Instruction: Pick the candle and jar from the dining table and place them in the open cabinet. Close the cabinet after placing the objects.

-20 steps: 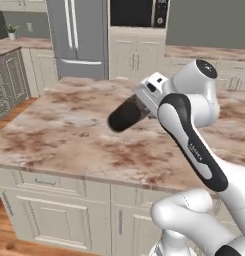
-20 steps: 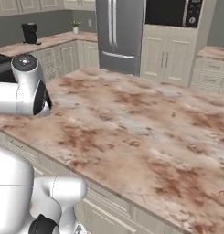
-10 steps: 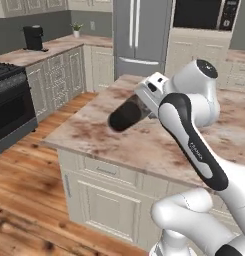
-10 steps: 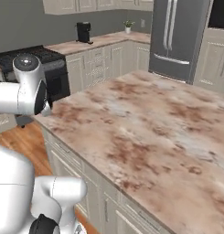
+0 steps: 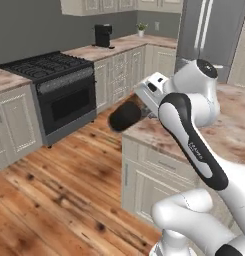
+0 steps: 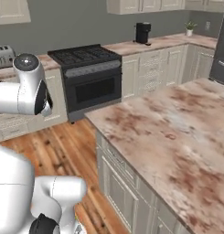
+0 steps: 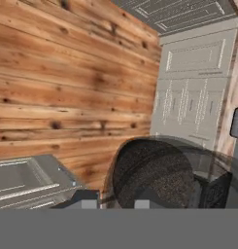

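Note:
The jar (image 5: 125, 116), dark grey with black contents, hangs tilted on its side in my gripper (image 5: 142, 106), which is shut on it. It is held out past the left edge of the dining table (image 5: 233, 131), above the wooden floor. From the hand view the jar (image 7: 154, 176) shows close up between the fingertips (image 7: 84, 198), with floor and cream cabinet fronts beyond it. The marble top of the dining table (image 6: 177, 137) stretches away on the right of the right base view. The candle and the open cabinet are out of view.
A black stove with oven (image 5: 59, 85) (image 6: 90, 77) stands against the far wall between cream low units. A coffee machine (image 6: 142, 32) and a toaster (image 6: 3, 55) sit on that counter. The fridge (image 5: 214, 30) is at the back right. Wooden floor (image 5: 54, 190) lies between.
The whole picture has swung: the base has turned left, from facing the table and fridge to facing the stove wall. The jar stays gripped in the same pose relative to the arm.

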